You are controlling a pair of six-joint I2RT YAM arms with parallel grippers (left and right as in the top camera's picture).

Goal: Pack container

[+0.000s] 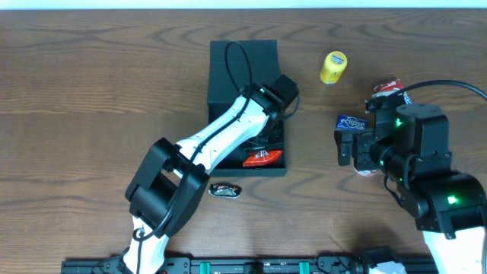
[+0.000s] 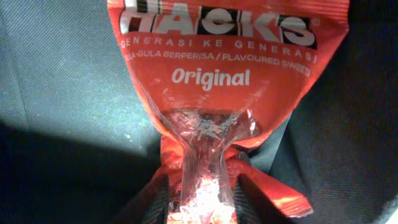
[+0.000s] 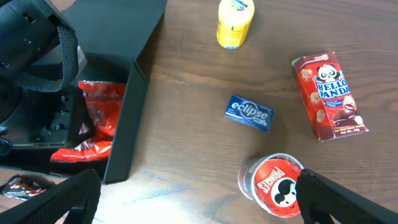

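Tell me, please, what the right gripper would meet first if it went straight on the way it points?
Likely the Pringles cup, which stands between the open fingers of the right gripper; depth is unclear, so bare table is possible.

Dark teal-black matte square cardboard box [image 1: 262, 65] sits mid-table, flat on its base, open. Walls are shallow, and the flat hinged lid is swung back on the far side. The side wall [image 3: 130, 118] stands upright. A red Hacks sweets packet [image 1: 262, 158] lies inside at the near end, on the dark floor [image 2: 62, 93]; the rest of the interior is mostly hidden from above
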